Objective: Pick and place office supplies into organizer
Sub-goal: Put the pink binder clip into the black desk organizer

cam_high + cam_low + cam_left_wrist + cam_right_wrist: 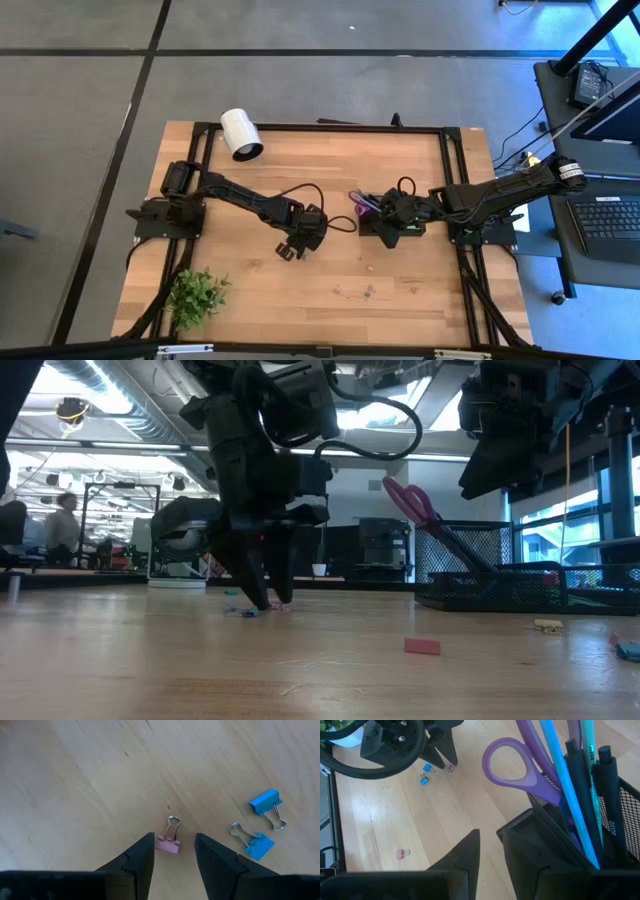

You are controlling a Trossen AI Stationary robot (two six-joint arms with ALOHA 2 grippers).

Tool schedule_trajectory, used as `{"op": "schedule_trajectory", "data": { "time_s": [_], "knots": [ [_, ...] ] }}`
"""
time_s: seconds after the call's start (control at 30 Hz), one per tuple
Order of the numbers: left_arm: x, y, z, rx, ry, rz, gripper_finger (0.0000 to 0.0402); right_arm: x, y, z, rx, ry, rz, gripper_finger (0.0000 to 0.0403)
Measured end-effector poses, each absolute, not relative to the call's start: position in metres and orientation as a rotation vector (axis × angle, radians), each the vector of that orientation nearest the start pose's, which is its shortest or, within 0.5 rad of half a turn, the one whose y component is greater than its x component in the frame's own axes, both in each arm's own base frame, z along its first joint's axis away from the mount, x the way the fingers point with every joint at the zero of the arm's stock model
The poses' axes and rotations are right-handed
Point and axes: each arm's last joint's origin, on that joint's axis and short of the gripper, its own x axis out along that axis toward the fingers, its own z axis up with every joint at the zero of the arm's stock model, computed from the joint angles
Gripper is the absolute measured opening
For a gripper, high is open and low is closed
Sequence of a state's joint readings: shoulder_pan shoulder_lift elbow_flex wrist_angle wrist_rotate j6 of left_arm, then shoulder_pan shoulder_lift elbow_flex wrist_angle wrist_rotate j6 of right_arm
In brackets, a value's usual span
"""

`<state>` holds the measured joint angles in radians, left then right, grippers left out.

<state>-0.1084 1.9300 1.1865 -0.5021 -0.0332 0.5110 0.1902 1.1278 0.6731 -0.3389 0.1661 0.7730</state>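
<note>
Left gripper [174, 851], our fingers partly open, straddles a small pink binder clip [168, 845] on the wooden table [75, 785]; two blue binder clips [260, 845] lie near. Right gripper [490, 847], narrowly parted and empty, hovers beside the black mesh organizer [570, 850] holding purple-handled scissors [520, 767].

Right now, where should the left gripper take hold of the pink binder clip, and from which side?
Grip the pink binder clip across its flat pink body, coming straight down. It lies flat between the open left gripper fingers, wire handles pointing away, so they would likely slip.
</note>
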Motion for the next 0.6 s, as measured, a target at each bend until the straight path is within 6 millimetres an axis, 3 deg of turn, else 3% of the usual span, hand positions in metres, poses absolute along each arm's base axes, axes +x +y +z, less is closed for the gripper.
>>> {"op": "schedule_trajectory", "data": {
  "time_s": [0.27,0.6],
  "knots": [
    [0.3627,-0.0379,0.1328,0.527,1.219,-0.386,0.0134,0.2177,0.037,0.2196,0.592,0.744,-0.278,0.009],
    [0.3603,-0.0378,0.1308,0.524,1.247,-0.394,0.01,0.2175,0.037,0.2195,0.594,0.745,-0.28,0.009]
  ]
}}
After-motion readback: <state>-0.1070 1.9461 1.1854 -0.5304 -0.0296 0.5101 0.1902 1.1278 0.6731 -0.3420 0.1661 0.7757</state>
